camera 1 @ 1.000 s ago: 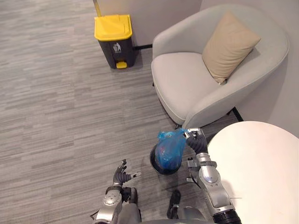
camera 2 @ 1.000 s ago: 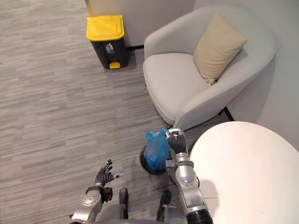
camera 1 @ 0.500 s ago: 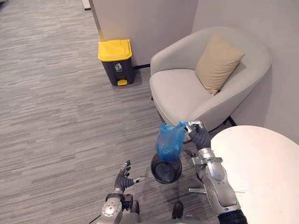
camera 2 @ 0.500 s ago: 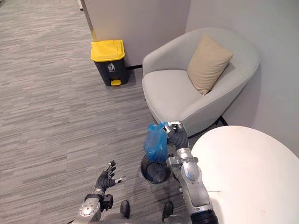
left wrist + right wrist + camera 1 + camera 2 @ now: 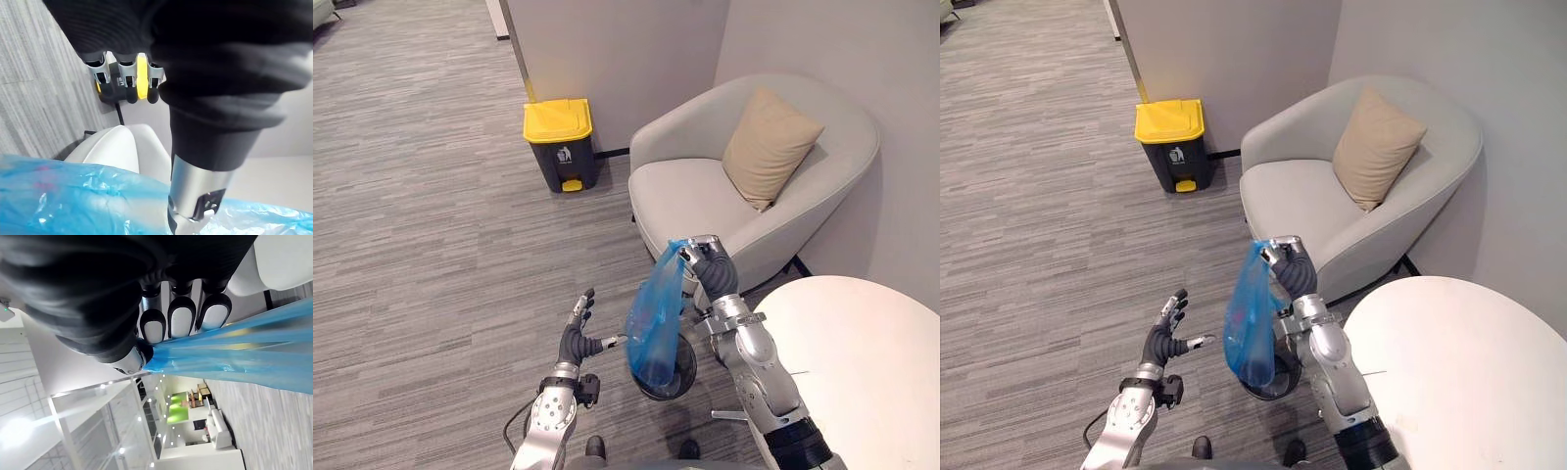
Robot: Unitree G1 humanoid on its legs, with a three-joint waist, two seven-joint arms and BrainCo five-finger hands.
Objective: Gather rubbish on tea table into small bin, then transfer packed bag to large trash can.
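Hanging from the right robot hand (image 5: 703, 264), the blue bag (image 5: 653, 328) droops long and full-bellied, with its bottom end over the small bin (image 5: 686, 370) on the floor; whether it is wholly clear of the rim I cannot tell. The right wrist view shows that robot hand's fingers (image 5: 178, 318) curled tight round the gathered neck of the blue plastic, so the grip looks firm. The left robot hand (image 5: 578, 338) is raised just beside the bag, fingers straight and spread, holding nothing and not touching the plastic. Judging by the packed bag and the white surface (image 5: 871, 372) at the robot's right, the gathering stage looks finished and the bag is at the point of leaving the small bin. What is left is the transfer: the large trash can (image 5: 560, 145), dark with a yellow lid, stands well apart across the floor by the wall, to the left of the armchair (image 5: 705, 196), and its lid is down. The bag has yet to be carried there, the lid opened, and the bag dropped in.
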